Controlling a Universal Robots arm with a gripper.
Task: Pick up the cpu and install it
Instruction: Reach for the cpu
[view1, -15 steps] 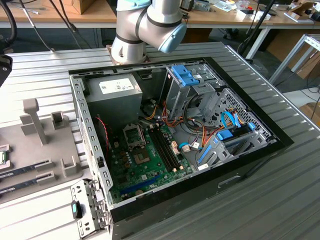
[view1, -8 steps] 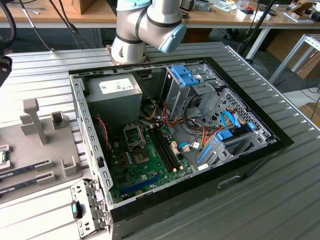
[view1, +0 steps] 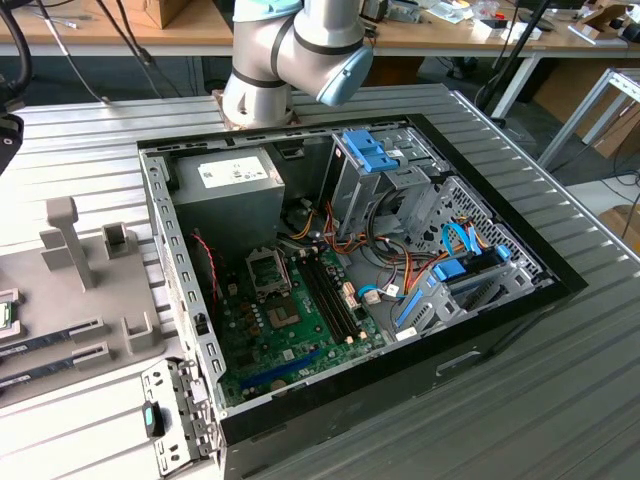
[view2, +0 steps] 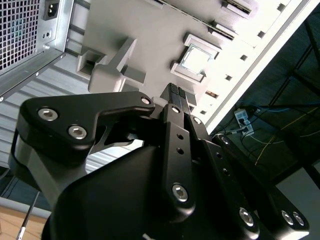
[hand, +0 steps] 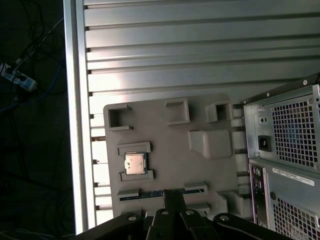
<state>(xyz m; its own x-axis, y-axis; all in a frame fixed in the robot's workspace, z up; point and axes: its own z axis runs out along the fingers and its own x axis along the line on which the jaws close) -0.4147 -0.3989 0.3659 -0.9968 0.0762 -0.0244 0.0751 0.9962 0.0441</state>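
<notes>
Gripper (hand: 172, 192), pressed together and empty, near cpu (hand: 135, 163) seated in tray (hand: 167, 145); exterior view: tray at 9 o'clock of case (view1: 470, 335), edge-cropped.

The black end effector (view2: 177, 96), closed and empty, hangs over a grey fixture tray (view2: 150, 30). The cpu (view2: 196, 60) sits in a recess just beyond its tip, with a perforated computer case (view2: 25, 30) off to one side.

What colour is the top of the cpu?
Silver-grey; the cpu shows clearest in the first wrist view.
</notes>
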